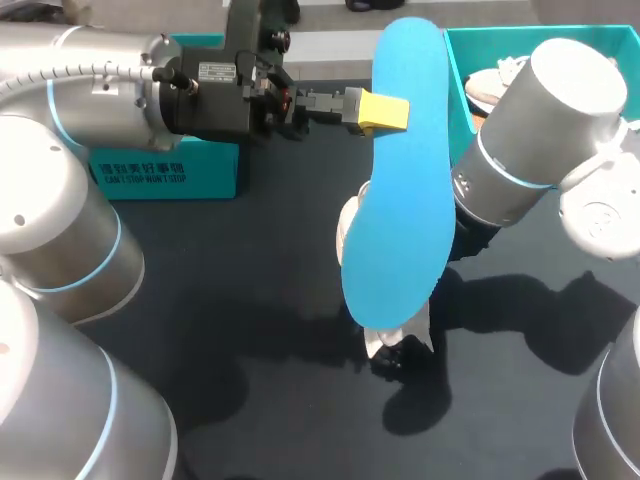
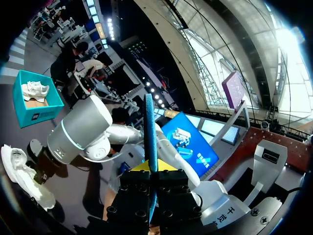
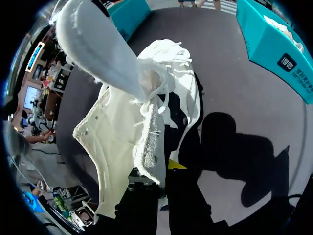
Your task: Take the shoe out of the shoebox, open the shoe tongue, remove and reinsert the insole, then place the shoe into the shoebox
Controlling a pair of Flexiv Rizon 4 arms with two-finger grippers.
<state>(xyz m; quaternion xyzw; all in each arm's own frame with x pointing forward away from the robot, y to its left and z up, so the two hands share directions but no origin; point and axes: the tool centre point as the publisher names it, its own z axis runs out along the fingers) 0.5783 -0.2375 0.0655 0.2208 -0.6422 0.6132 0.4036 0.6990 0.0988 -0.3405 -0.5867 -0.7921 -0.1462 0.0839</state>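
Note:
My left gripper is shut on the edge of a blue insole and holds it high above the table. In the left wrist view the insole stands edge-on between the fingers of the left gripper. Under it, my right gripper is shut on the side wall of the white shoe, whose tongue is pulled up. The shoe is mostly hidden behind the insole in the head view. My right arm comes in over the teal shoebox.
The open shoebox at the back right holds another white shoe. A teal box stands at the back left under my left arm. The dark tabletop spreads out in front.

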